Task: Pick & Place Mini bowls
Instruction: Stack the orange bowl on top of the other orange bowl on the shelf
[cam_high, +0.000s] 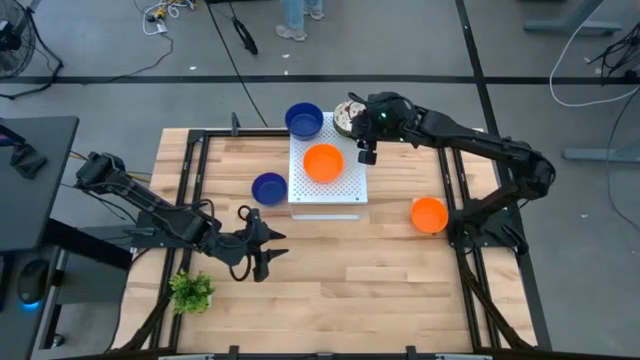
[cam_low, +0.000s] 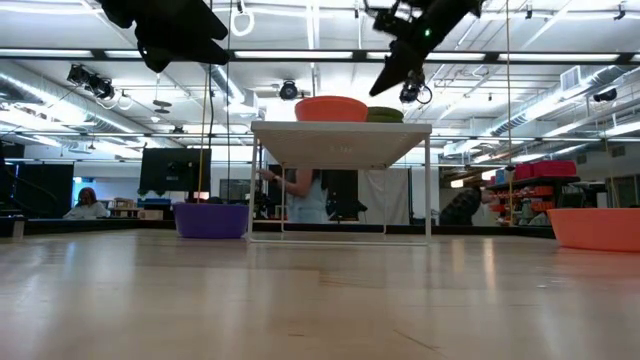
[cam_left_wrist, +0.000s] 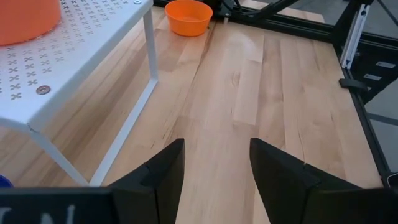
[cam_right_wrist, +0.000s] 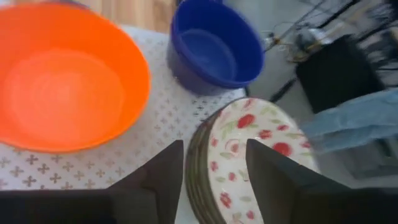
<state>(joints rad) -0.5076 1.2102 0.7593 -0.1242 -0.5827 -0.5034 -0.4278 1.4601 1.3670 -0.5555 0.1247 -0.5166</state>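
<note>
A raised white perforated board (cam_high: 345, 190) carries an orange bowl (cam_high: 323, 162), a blue bowl (cam_high: 304, 120) at its far left corner and a stack of red-speckled white bowls (cam_high: 345, 116) at its far right corner. Another blue bowl (cam_high: 268, 188) rests on the table left of the board. A second orange bowl (cam_high: 429, 214) rests on the table to its right. My right gripper (cam_right_wrist: 214, 180) is open above the speckled stack (cam_right_wrist: 249, 155), fingers on either side of its near rim, apart from it. My left gripper (cam_left_wrist: 217, 180) is open above the table, near-left of the board.
A small green plant (cam_high: 190, 291) stands near the table's near left corner. Black frame rails (cam_high: 190, 180) run along the table's left and right sides. Bare wood lies between the board and the near edge. People show in the room behind (cam_low: 300, 195).
</note>
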